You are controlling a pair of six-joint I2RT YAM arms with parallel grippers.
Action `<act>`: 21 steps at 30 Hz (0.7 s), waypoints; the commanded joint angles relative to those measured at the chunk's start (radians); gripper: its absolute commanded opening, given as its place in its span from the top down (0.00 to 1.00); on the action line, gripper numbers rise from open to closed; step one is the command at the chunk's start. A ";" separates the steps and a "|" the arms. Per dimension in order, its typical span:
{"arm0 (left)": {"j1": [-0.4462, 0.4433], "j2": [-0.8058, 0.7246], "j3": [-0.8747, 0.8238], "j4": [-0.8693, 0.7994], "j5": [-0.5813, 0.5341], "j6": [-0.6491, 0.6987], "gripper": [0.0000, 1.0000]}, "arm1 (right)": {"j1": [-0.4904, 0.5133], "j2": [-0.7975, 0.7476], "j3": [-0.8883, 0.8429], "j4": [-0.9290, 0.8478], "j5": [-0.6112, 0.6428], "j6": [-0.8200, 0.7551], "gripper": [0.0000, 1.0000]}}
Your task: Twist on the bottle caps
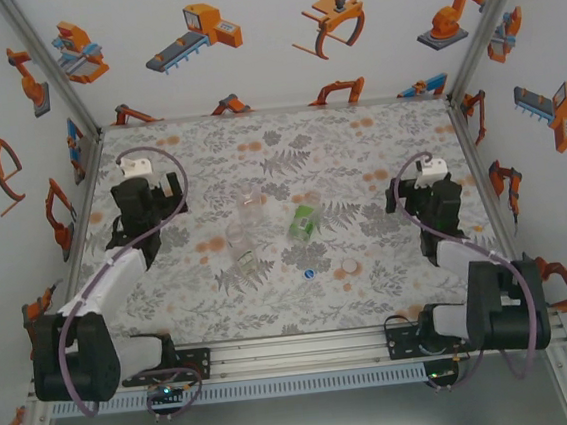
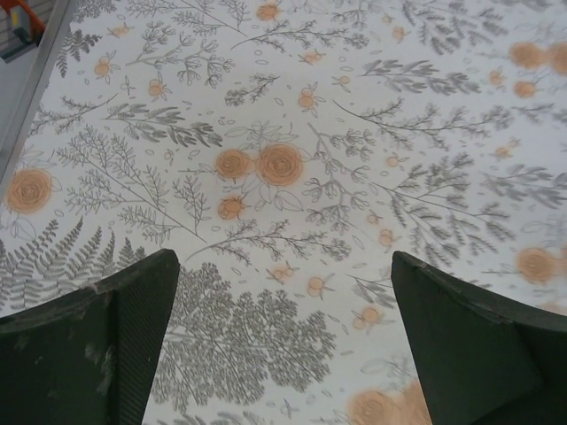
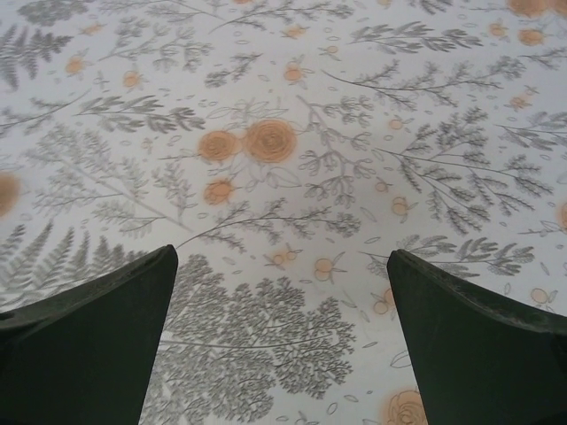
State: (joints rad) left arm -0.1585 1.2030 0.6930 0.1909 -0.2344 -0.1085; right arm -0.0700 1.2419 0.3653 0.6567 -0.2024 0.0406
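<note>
Two caps (blue, white) lie near bottles.

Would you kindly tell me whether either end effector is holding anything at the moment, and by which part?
Nothing is held: the left end effector and the right end effector both stand open above the floral-patterned table.

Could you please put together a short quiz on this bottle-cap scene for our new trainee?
1. True or false: the left hand is holding a cap.
2. Of the blue cap and the pale cap, which lies farther right on the table? A: blue; B: pale.
3. Fill in: the right hand has its jaws ___.
Key: 1 false; 2 B; 3 open.
</note>
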 commanded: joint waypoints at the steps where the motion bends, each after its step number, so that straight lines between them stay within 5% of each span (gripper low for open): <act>1: -0.002 -0.082 0.097 -0.235 0.033 -0.107 0.03 | 0.020 -0.045 0.051 -0.071 -0.188 -0.021 0.09; 6: -0.004 -0.179 0.224 -0.428 0.168 -0.139 0.03 | 0.107 -0.015 0.086 0.012 -0.466 0.020 0.09; 13: -0.004 -0.253 0.337 -0.595 0.271 0.031 0.03 | 0.358 0.040 0.179 -0.039 -0.611 -0.105 0.09; 21: -0.003 -0.307 0.254 -0.538 0.342 0.137 0.03 | 0.564 0.188 0.313 -0.020 -0.725 -0.177 0.09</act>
State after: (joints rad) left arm -0.1585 0.9146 0.9730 -0.3347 0.0597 -0.0273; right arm 0.4541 1.3960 0.6239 0.6296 -0.8440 -0.0849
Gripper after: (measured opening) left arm 0.972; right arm 0.912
